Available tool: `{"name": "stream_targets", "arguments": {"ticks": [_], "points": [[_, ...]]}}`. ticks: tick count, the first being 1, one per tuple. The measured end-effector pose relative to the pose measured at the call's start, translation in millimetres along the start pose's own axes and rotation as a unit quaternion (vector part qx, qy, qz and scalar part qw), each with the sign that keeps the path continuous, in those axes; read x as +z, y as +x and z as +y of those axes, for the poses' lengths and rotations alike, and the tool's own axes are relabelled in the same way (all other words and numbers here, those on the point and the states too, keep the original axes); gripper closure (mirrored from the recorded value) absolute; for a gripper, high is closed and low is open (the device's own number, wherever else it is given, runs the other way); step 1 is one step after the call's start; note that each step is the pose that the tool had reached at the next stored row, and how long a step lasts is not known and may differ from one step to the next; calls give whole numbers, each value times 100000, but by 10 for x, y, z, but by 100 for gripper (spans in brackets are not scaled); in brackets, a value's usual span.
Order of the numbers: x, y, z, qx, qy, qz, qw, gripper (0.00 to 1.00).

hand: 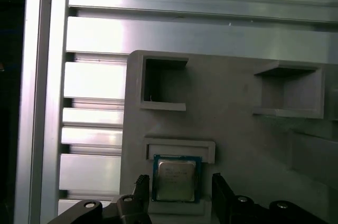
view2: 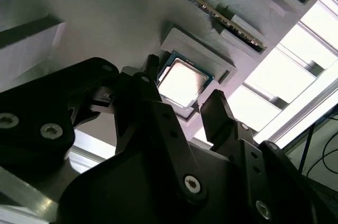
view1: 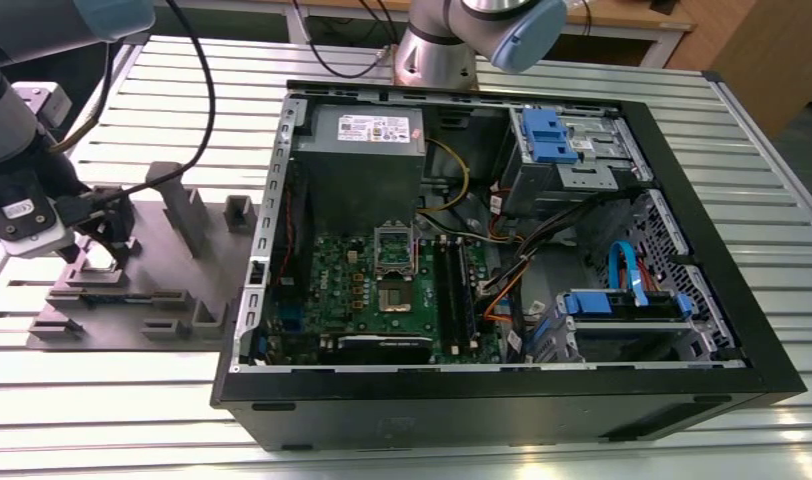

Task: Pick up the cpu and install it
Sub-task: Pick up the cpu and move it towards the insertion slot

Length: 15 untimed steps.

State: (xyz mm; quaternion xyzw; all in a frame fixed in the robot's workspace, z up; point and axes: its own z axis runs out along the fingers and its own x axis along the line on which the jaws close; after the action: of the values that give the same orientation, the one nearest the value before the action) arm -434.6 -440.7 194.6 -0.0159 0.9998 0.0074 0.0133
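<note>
Hand (hand: pixel 179 182) poised over the cpu (hand: pixel 177 179), which lies flat in a shallow recess of the grey tray (hand: pixel 237 129) on the slatted surface (view1: pixel 113 400). The fingers (view2: pixel 158 123) stand wide, one on each side of the chip, with a gap showing at both sides. The cpu thus lies directly between the fingertips. The motherboard socket (view1: pixel 395 268) is well apart, toward the exterior view's right.

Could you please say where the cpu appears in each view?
Exterior view: too small to tell, under the pincer on the grey tray.
First wrist view: cpu in a tray pocket, between the fingertips.
Second wrist view: cpu in the same pocket.
Shared landmark: the pincer.
</note>
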Motion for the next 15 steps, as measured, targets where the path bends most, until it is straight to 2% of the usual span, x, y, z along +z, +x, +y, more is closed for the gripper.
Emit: {"name": "stream_targets", "arguments": {"ticks": [15], "points": [[78,1,37,-3,16,19,100000,41]]}}
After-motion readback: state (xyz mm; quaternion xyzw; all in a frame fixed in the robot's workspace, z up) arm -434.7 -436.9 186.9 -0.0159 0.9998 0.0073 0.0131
